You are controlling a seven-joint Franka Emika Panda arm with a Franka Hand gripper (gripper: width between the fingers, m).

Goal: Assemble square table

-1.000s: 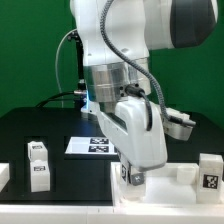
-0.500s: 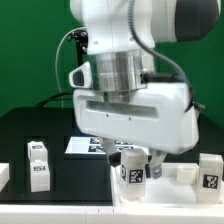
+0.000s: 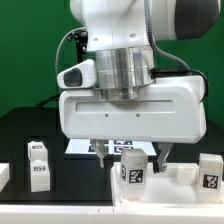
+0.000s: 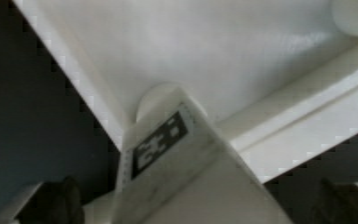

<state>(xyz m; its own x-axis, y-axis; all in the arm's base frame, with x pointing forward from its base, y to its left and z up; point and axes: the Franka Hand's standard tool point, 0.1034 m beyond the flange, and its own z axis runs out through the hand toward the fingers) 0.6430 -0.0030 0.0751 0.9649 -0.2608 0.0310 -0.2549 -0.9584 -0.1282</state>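
arm [image 3: 115, 20]: glossy white | collar [image 3: 125, 72]: ribbed grey | pincer [image 3: 136, 157]: white, fingers [image 4: 60, 202] perhaps dark

The arm's casing [image 3: 130, 110] is smooth, glossy white plastic, with a ribbed silver metal collar [image 3: 120, 68] above it; the table [image 3: 30, 125] is matt black; the leg [image 3: 133, 170] looks like matt white plastic bearing a printed black-and-white tag; the square top [image 4: 247, 50] is smooth white plastic with a faint sheen.

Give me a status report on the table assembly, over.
Gripper open, straddling one leg. It stands upright on the square top. Nothing seen in the way.
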